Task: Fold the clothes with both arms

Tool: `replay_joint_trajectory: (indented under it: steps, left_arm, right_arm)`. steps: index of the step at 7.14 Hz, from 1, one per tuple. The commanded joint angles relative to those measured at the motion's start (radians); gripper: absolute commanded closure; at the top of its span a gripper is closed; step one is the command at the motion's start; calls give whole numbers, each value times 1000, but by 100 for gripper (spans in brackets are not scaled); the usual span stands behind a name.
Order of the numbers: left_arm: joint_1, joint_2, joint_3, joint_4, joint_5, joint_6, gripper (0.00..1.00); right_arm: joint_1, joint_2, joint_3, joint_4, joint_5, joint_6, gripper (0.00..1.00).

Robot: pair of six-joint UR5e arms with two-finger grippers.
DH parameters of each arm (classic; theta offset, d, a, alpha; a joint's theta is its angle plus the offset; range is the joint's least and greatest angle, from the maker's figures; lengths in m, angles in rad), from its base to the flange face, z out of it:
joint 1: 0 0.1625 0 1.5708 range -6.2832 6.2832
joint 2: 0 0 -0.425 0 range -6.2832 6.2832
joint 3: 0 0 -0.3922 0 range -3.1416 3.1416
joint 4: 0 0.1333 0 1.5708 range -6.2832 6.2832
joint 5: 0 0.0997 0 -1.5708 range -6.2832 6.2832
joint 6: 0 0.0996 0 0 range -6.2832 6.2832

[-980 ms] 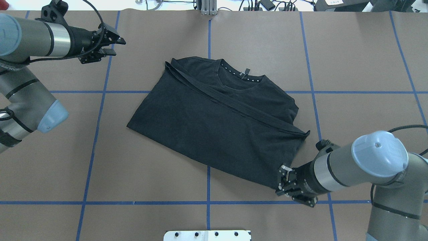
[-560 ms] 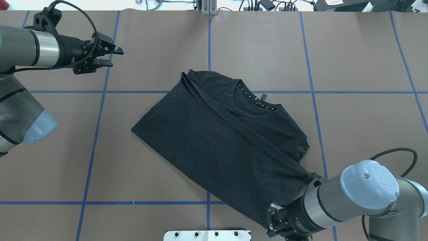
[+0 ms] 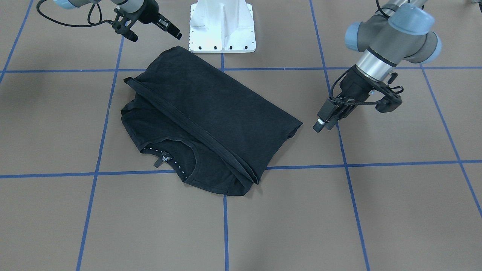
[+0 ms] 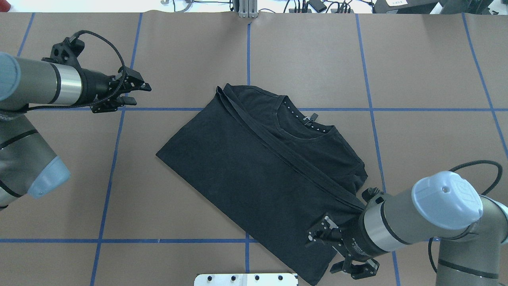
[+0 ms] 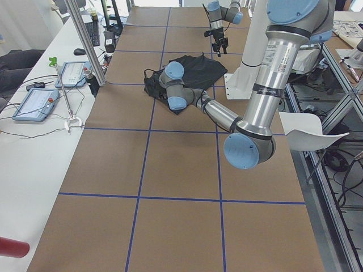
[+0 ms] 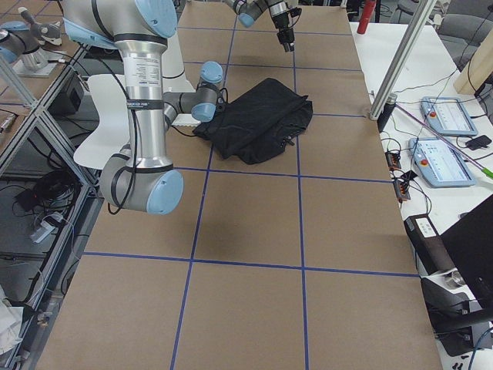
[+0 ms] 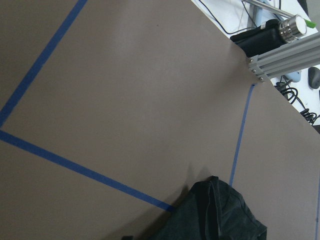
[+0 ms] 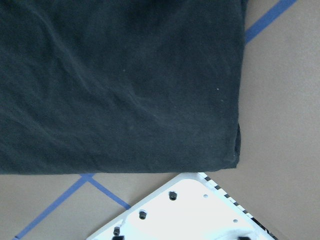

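t-shirt (image 4: 246, 167) lies folded and skewed at the middle of the brown table (image 4: 178, 222), one corner just beside the white base plate (image 4: 246, 279). you'll see the right gripper (image 4: 323, 254) over that corner, fingers spread and holding nothing. the left gripper (image 4: 142, 95) is well apart from the shirt, fingers parted too.

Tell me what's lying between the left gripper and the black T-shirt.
Only bare brown table covering crossed by a blue tape line, seen in the overhead view; the left gripper sits clear of the T-shirt.
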Motion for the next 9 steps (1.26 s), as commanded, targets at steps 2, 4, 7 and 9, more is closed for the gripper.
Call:
replay_joint_trajectory:
  steps: [2,4,7,9]
  left_arm:
    - [156,-16,6,174,164,5,36]
    - [185,-6,13,172,179,11,36]
    - [193,-7,56,168,178,8,37]
    - [213,-9,61,169,175,3,37]
  right_arm:
    - [134,62,-76,-1,4,-12,0]
    - [145,64,-101,-1,-4,-13,0]
    - [160,68,-109,-1,-5,-13,0]
    - [165,70,-109,-1,-5,-13,0]
